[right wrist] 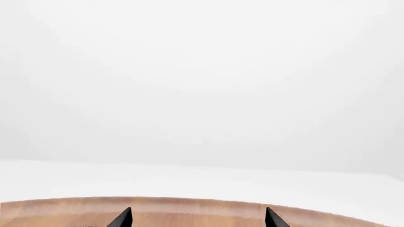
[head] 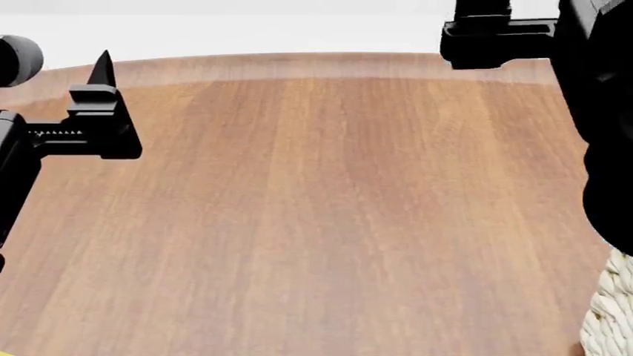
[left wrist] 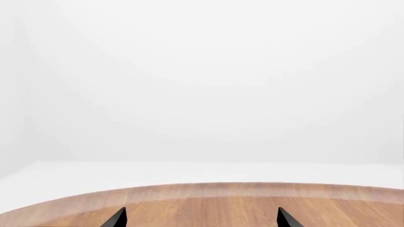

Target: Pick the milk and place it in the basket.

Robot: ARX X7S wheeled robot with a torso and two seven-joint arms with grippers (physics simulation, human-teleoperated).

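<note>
The milk is out of view in all frames. Only a woven cream-white corner of the basket [head: 615, 310] shows, at the near right edge of the head view, below my right arm. My left gripper [head: 99, 89] hovers over the far left of the wooden table [head: 316, 208]. In the left wrist view its two dark fingertips stand wide apart with only table between them, so the gripper [left wrist: 202, 220] is open and empty. My right gripper [head: 494, 37] is near the table's far right edge. In the right wrist view it [right wrist: 197, 220] is also open and empty.
The curved far edge of the table [left wrist: 208, 189] shows in both wrist views, with a white floor and wall beyond. A thin yellow sliver [head: 4, 353] sits at the near left corner of the head view, too small to identify.
</note>
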